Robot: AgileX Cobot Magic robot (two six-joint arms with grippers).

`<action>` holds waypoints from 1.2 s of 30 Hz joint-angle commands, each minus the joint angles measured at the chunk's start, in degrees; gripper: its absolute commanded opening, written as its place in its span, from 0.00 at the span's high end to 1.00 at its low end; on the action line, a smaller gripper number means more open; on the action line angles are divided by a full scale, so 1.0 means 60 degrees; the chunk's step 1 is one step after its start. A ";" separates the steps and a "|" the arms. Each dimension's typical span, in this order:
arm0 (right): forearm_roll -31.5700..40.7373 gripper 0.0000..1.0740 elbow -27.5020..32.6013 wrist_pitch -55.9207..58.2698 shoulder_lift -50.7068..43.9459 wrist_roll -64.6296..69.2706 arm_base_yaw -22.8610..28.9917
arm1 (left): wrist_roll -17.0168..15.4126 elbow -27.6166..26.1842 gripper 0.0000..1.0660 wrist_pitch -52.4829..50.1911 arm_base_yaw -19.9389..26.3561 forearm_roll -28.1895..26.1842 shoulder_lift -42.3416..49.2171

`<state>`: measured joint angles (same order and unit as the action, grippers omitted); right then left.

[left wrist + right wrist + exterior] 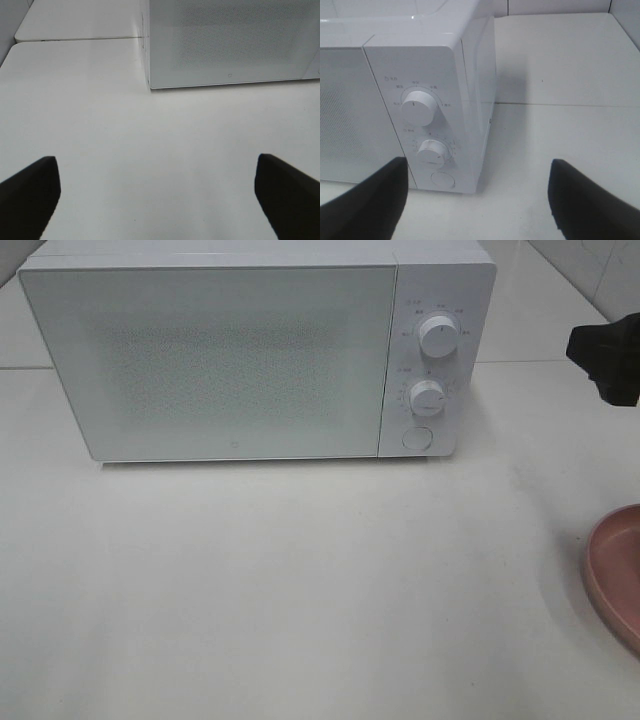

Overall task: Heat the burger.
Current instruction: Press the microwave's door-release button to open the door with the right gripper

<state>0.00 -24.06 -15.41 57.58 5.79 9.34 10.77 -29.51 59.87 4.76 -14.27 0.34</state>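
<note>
Right hand [477, 200] agape near microwave [435, 65]

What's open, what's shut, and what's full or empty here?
White box-shaped microwave oven: door shut.
Upper white round dial and lower white round dial: untouched, settings unreadable.
Flat pink round plate: visible part bare; rest out of frame.
Left gripper: open, empty.
Right gripper: open, empty.
Burger: not in view.
</note>
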 commanded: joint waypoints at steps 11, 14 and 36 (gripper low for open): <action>0.0000 0.30 0.1509 -0.5386 0.1642 -0.0439 0.0019 | -0.0019 0.0010 0.08 -0.0057 -0.0048 0.0010 0.0258; 0.0220 0.30 0.1824 -0.6255 0.2044 -0.0726 0.0019 | -0.0019 0.0010 0.08 -0.0057 -0.0048 0.0010 0.0258; 0.4765 0.30 0.2397 -0.8833 0.4460 -0.3151 0.3915 | -0.0019 0.0010 0.08 -0.0057 -0.0048 0.0010 0.0258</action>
<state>27.22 -9.91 -67.04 84.51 -11.97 32.54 10.77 -29.51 59.87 4.76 -14.27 0.34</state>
